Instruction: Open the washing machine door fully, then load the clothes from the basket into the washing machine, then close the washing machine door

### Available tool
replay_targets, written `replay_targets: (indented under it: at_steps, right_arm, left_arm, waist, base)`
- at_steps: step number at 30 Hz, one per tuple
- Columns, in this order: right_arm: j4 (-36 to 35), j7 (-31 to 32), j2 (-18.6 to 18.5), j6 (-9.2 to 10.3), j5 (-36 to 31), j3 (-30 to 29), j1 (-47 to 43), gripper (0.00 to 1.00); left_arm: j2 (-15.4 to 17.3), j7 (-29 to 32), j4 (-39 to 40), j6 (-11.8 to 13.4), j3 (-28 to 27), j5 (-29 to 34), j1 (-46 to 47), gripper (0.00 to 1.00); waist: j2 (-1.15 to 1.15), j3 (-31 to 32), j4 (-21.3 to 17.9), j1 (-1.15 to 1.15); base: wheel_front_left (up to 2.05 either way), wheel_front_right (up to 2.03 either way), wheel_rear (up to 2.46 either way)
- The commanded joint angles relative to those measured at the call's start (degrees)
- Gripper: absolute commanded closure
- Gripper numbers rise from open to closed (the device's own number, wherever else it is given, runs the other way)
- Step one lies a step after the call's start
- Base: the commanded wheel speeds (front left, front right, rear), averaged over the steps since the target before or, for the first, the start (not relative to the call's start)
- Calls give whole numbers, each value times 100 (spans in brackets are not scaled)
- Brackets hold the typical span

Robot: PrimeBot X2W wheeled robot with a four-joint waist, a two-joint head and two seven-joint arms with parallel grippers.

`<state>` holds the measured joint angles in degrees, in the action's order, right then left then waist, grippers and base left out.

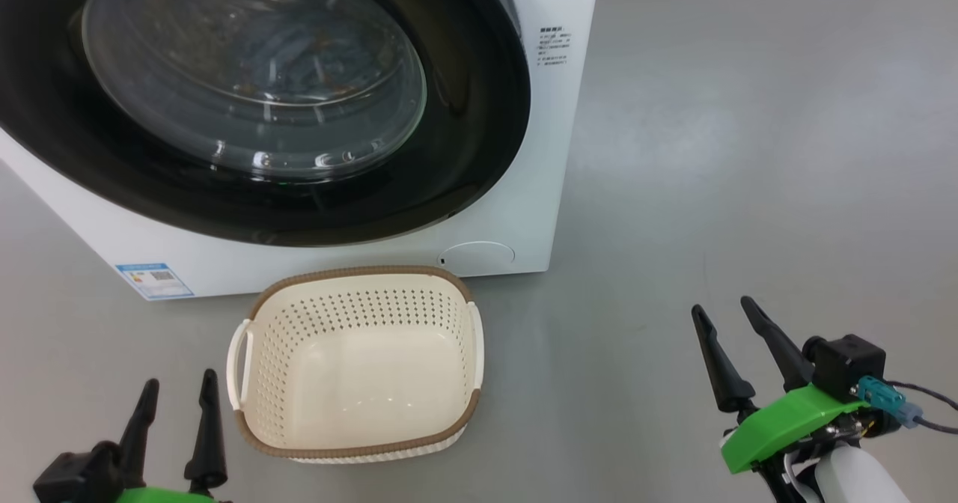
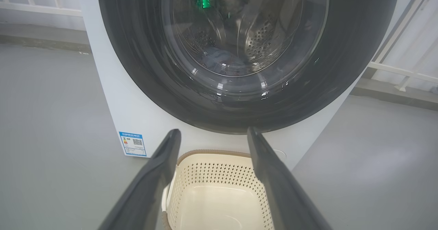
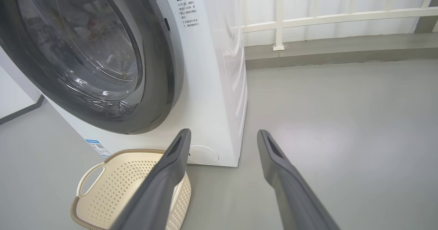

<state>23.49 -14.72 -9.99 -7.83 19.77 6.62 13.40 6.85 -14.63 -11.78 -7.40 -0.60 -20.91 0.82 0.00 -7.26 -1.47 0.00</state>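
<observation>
Head view: basket (image 1: 359, 272) rim near washing machine (image 1: 516, 211); floor (image 1: 748, 151) spreads right.

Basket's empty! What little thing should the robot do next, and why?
Probably just rest: the basket is empty, blue clothes show behind the door, which looks shut, and the left gripper and right gripper have empty, open jaws.
</observation>
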Motion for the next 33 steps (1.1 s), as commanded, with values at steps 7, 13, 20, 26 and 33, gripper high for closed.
replay_targets:
  at_steps: [7, 13, 20, 26, 33]
  right_arm:
    - [-166, -28, -25, 34, 2, -19, -244, 0]
    - [-199, -28, 3, 34, -14, -55, -385, 0]
    - [-218, -28, 28, 34, -23, -97, -410, 0]
    - [-212, -28, 51, 34, -16, -120, -406, 0]
    - [202, 7, 169, -1, 0, -171, -505, 100]
  left_arm:
    - [155, -37, 160, -9, -271, 72, -102, 0]
    - [174, -37, 201, -9, -291, 73, -159, 0]
    - [202, -37, 201, -9, -291, 55, -148, 0]
    - [206, -37, 216, -9, -319, 78, -132, 0]
    - [-109, 8, -210, 1, -37, -9, -227, 100]
  waist:
    - [0, 135, -56, 0]
    - [0, 189, -85, 0]
    - [0, 174, -111, 0]
    - [0, 164, -117, 0]
    - [0, 161, -121, 0]
  base:
    - [0, 0, 0]
    - [0, 0, 0]
    - [0, 0, 0]
    - [0, 0, 0]
    - [0, 0, 0]
